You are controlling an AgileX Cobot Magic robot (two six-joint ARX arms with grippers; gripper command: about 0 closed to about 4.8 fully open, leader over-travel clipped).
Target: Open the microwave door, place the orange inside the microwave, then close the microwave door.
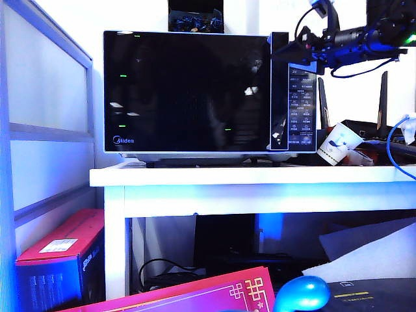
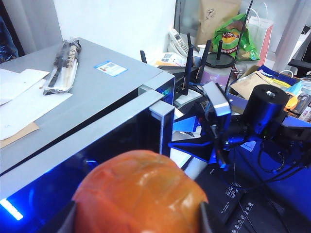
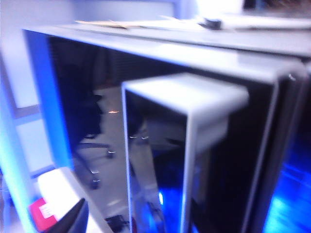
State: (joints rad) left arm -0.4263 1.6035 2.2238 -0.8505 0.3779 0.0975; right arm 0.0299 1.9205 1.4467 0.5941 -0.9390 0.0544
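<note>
"Midea" is printed at the lower left of the microwave door [image 1: 185, 91].

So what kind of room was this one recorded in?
Probably a cluttered office or lab, not a kitchen: the microwave sits on a white table beside a router and cables, with cardboard boxes on the floor beneath.

one microwave [image 1: 208, 94], one orange [image 2: 138, 194], one paper cup [image 1: 338, 144]
</note>
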